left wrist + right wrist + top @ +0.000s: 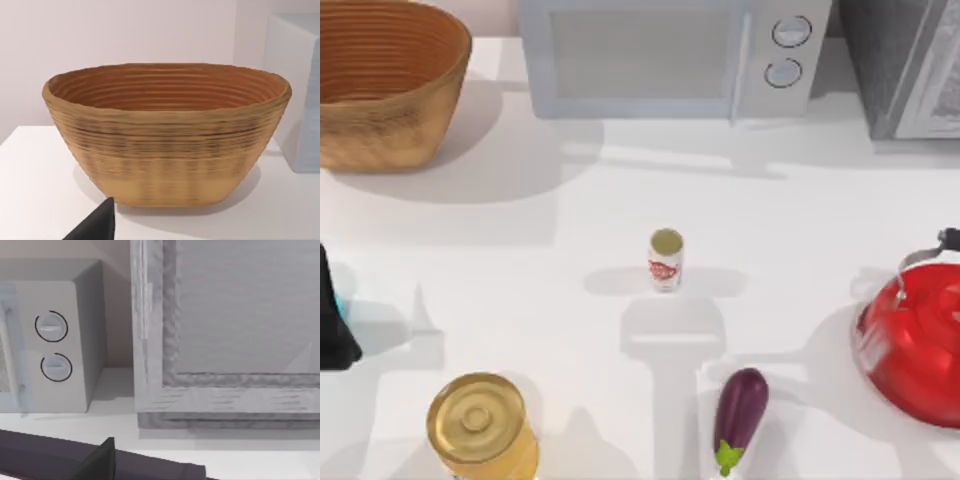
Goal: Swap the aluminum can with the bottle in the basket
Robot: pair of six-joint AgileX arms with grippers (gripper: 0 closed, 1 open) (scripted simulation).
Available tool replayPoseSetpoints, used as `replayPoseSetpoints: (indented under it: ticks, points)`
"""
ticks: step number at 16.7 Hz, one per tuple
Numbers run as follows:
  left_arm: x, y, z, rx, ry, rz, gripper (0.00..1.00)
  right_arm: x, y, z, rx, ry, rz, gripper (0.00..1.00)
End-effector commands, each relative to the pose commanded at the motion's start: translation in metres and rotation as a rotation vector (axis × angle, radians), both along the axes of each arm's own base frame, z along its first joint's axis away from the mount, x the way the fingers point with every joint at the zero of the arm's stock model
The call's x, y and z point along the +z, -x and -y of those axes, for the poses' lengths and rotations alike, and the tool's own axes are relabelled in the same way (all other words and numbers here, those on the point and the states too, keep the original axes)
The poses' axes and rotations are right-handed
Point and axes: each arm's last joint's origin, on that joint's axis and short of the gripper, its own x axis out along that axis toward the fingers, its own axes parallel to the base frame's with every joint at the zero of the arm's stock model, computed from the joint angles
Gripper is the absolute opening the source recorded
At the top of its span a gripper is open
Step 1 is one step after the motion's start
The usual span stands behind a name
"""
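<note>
Left gripper: positioned at the left edge of the table in the top view, dark, with a sliver of teal at its side. That teal may be the bottle, but the amount visible is too small to confirm, and neither its long axis nor the gripper's opening can be determined. In the left wrist view, one dark fingertip shows low in the frame, and nothing is visible against it.

Basket: located at the far left corner of the table, upright, mouth facing up. The left wrist view faces its side wall and the ribbed far inner wall; the floor of the basket is hidden behind the near rim, so its contents cannot be verified.

Can: stands upright near the middle of the table, long axis vertical, dull gold top facing the overhead camera, red label on its white side. It is well apart from the basket and free on all sides, which probably permits a side grasp.

Right arm: its wrist view faces the microwave and a grey appliance; a dark fingertip is visible, the opening undetermined.
</note>
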Motion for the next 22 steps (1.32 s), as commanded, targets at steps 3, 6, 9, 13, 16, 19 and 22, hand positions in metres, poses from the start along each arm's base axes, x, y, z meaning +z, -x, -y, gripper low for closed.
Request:
replayPoseSetpoints:
  ticks: [3,6,9,13,16,19,22]
  points:
    - [-0.006,-0.013,-0.004,-0.004,-0.009,-0.034,1.00,0.000,0.000,0.000,0.000,0.000,0.000,1.00]
    - [-0.017,-0.026,-0.010,-0.008,-0.015,-0.083,1.00,0.000,0.000,0.000,0.000,0.000,0.000,1.00]
    - [-0.033,-0.037,-0.018,-0.011,-0.017,-0.137,1.00,0.000,0.000,0.000,0.000,0.000,0.000,1.00]
    - [-0.055,-0.044,-0.028,-0.014,-0.013,-0.202,1.00,0.000,0.000,0.000,0.000,0.000,0.000,1.00]
    - [-0.070,-0.044,-0.033,-0.016,-0.006,-0.242,1.00,0.000,0.000,0.000,0.000,0.000,0.000,1.00]
    - [-0.079,-0.041,-0.036,-0.016,0.001,-0.272,1.00,0.000,0.000,0.000,0.000,0.000,0.000,1.00]
    - [-0.083,-0.039,-0.037,-0.017,0.005,-0.285,1.00,0.000,0.000,0.000,0.000,0.000,0.000,1.00]
